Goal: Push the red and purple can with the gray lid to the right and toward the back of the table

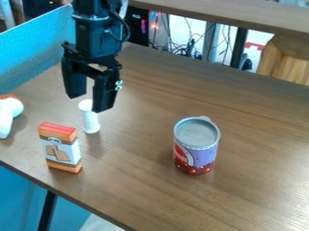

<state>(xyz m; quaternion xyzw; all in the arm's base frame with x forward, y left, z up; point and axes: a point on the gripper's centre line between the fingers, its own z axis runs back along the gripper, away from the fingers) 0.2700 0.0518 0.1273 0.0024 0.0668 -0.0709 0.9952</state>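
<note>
White cylinder (91, 122), upright in the left-middle of the frame near the spread fingers of the black gripper (89, 103), could topple towards the small box (60, 150) at lower left, its narrow base giving little resistance if a fingertip clipped its rim.

Tangled cables behind brown table (253, 189).

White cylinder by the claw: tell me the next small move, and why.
Probably ease the claw slightly down, jaws open. Its jaws stand apart, and the upright white cylinder shows at and below their gap; depth is hard to judge from this angle, so a small move seems safer.
</note>
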